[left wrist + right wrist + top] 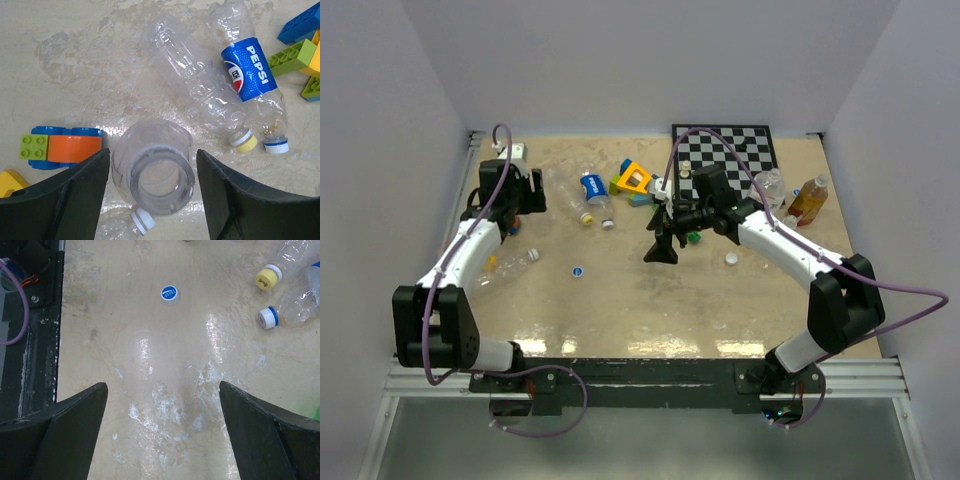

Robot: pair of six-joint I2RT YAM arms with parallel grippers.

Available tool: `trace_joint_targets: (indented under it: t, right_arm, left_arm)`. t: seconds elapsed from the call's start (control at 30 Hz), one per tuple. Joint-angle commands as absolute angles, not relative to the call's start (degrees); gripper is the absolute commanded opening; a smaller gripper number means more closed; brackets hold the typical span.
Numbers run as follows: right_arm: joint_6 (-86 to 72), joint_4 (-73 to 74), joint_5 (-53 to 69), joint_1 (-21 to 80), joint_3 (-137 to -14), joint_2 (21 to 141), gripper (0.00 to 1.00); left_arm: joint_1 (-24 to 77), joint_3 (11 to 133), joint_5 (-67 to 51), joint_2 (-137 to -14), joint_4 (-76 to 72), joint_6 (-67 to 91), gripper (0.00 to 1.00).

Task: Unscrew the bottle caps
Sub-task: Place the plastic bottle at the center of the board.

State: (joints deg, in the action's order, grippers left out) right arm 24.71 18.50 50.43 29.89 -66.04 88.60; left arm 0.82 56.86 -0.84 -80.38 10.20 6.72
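In the left wrist view a clear bottle [152, 172] with no cap points its bare mouth at the camera. My left gripper [153, 176] stands open around it, a thin gap showing on each side. Under it lies another bottle's white cap [142, 220]. Further off lie a clear bottle with a yellow cap [244, 141] and a Pepsi bottle [248, 67] with a blue-and-white cap [276, 145]. My right gripper [162, 410] hangs open over bare table, nothing between its fingers. A loose blue cap [170, 294] lies beyond it. From above, the left gripper [515, 215] is at the far left and the right gripper [662, 250] near the middle.
Toy blocks [635, 180] lie at the back centre, and others [60, 147] lie left of my left fingers. A chessboard [725, 150] sits back right, with an orange-drink bottle [810, 198] and a clear bottle [770, 185] beside it. A loose white cap [731, 259] lies near the right arm.
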Motion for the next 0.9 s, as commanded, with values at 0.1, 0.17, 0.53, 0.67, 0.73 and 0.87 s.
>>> trace_joint_targets:
  t: [0.1,0.17,0.53,0.67,0.73,0.87]
  right_arm:
    - [25.6,18.3,50.8,29.9,-67.0,87.8,0.98]
    - [25.6,18.3,50.7,30.0,-67.0,87.9,0.98]
    - [26.0,18.5,50.1,30.0,-67.1,88.3,0.98]
    - [27.5,19.1,46.9,29.9,-67.3,87.7,0.98]
    - [28.2,18.5,43.9,29.9,-67.0,86.8,0.98]
    - [27.5,13.5,29.9,29.8,-65.7,83.7,0.98]
  left_arm:
    - [0.5,56.5,1.5,-76.6,9.9,7.5,0.79]
    - [0.5,56.4,1.8,-76.0,10.1,7.5,0.81]
    - [0.4,57.7,1.2,-71.7,12.4,7.7,0.87]
    - [0.4,58.4,0.3,-66.7,13.9,7.9,0.88]
    - [0.5,57.8,-2.2,-63.8,14.2,7.9,0.95]
    - [0.5,53.7,-7.2,-57.0,12.9,8.8,1.0]
